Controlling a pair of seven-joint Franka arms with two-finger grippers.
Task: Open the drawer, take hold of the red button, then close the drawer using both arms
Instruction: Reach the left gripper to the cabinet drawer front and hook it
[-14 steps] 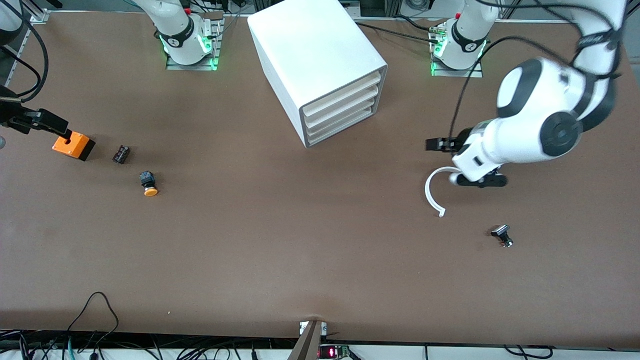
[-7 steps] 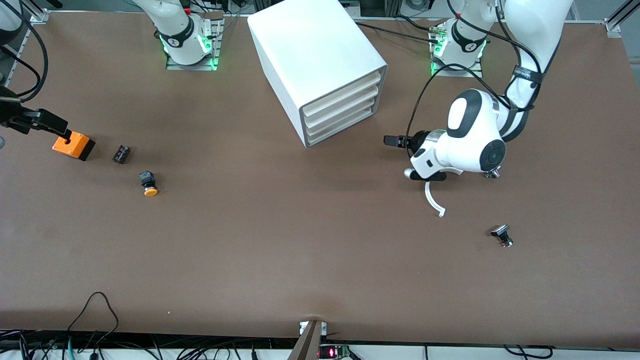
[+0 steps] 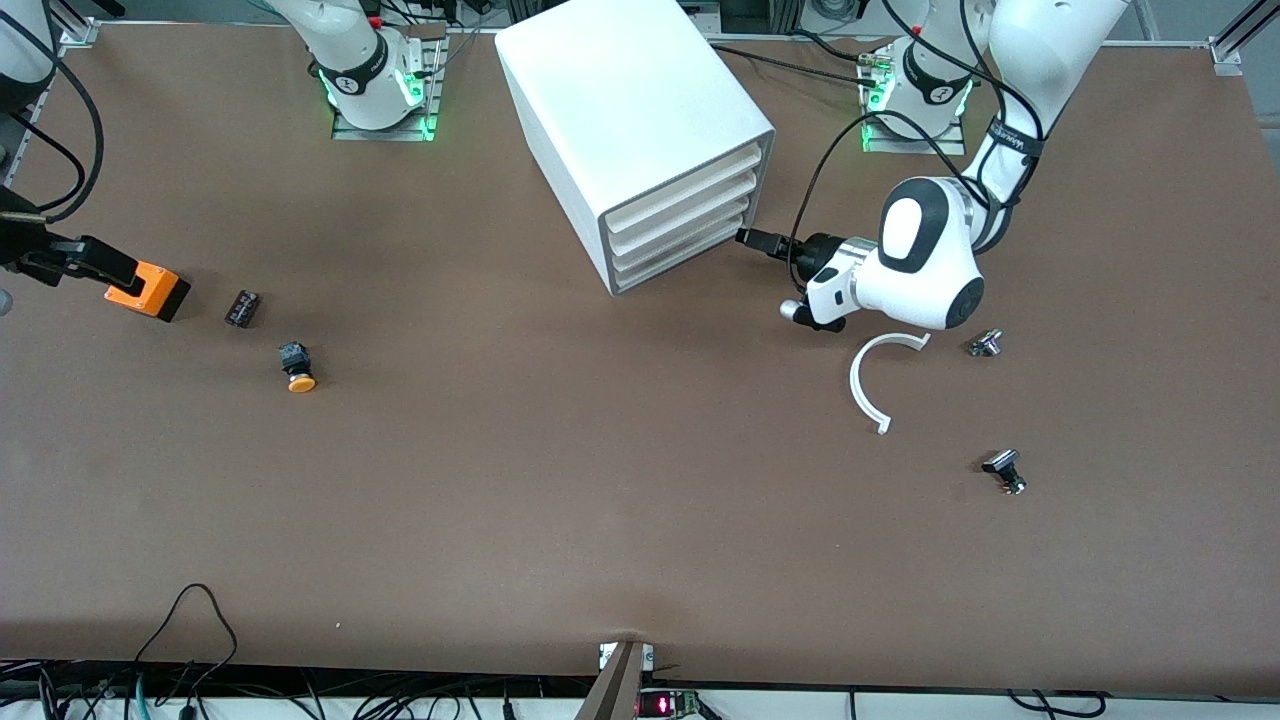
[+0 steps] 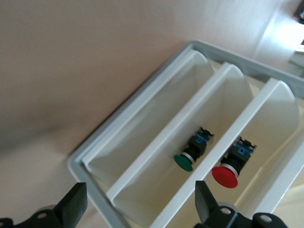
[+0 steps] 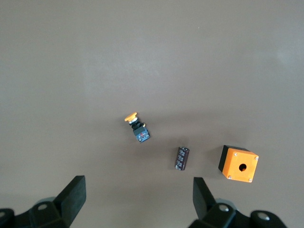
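The white cabinet [image 3: 640, 110] stands near the robots' bases, its four drawers [image 3: 680, 215] all pushed in. My left gripper [image 3: 748, 238] is open, level with the drawer fronts and just short of them. In the left wrist view the gripper [image 4: 140, 209] faces the drawer fronts. The red button [image 4: 224, 175] lies inside one drawer [image 4: 280, 109], and a green button [image 4: 184, 162] lies in the drawer beside it. My right gripper [image 3: 112, 266] is open and empty, up over the right arm's end of the table above the orange box [image 3: 150, 290]; it also shows in the right wrist view [image 5: 137, 204].
Under the right gripper lie the orange box [image 5: 238, 164], a dark capacitor [image 5: 182, 157] and an orange-capped button [image 5: 137, 127]. Near the left arm lie a white curved strip [image 3: 866, 385], a small metal part [image 3: 985, 343] and a black part [image 3: 1003, 470].
The left arm has swung from over the white curved strip toward the cabinet, bringing its gripper up to the drawer fronts. The right gripper has shifted slightly.
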